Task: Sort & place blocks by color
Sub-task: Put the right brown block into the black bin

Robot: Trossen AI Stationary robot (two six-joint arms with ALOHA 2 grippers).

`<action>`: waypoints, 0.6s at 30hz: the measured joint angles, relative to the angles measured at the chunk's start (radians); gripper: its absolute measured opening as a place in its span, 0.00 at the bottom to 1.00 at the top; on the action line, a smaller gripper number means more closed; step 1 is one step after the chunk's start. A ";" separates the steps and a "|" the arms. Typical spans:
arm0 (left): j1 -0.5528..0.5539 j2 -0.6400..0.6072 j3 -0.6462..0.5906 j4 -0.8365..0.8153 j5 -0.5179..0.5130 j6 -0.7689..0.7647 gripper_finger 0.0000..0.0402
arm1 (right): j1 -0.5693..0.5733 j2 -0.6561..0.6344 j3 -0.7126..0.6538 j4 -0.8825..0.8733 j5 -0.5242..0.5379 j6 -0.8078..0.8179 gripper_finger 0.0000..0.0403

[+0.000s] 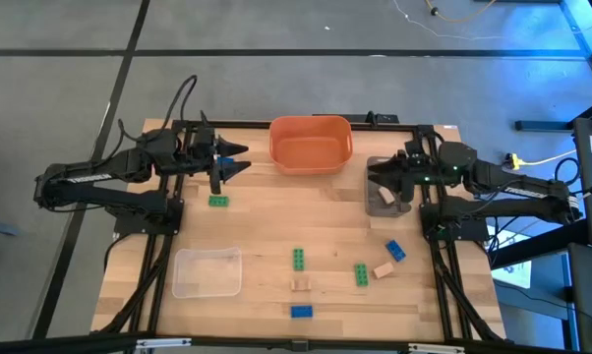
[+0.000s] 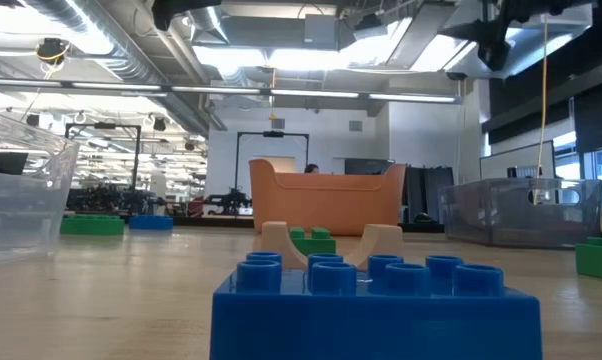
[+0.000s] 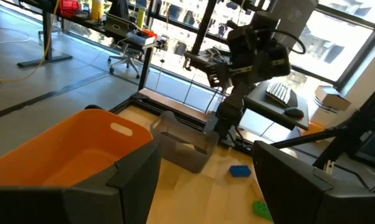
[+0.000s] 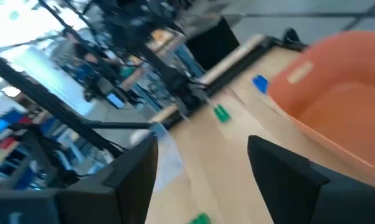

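High view, blocks: loose on the table [image 1: 266, 226]; green block [image 1: 218, 201] lay just beside the left gripper [image 1: 239, 162], toward the near edge, long axis across the table.
High view, nearer arm: left; the right gripper [image 1: 380, 179] hung over the grey tray [image 1: 377, 204], well apart.
Low view: blue block [image 2: 376, 305] closest to the lens; right gripper visible at the top.
Left wrist view: fingers [image 3: 137, 180] spread, nothing held, beside the orange bowl [image 3: 69, 149].
Right wrist view: fingers [image 4: 134, 177] spread, empty.

Bowl [image 1: 311, 145] at table's [image 1: 266, 221] far edge, blocks [image 1: 301, 259] scattered nearer.
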 joint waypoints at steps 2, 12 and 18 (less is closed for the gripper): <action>0.000 0.000 0.000 0.000 -0.001 0.000 0.61 | 0.009 -0.001 0.000 0.018 0.000 0.004 0.62; 0.000 0.000 0.000 0.000 -0.028 0.000 0.61 | 0.044 0.061 0.089 -0.102 -0.121 0.073 0.62; 0.000 0.000 0.000 -0.015 -0.031 0.001 0.61 | 0.245 0.246 0.318 -0.507 -0.131 0.030 0.62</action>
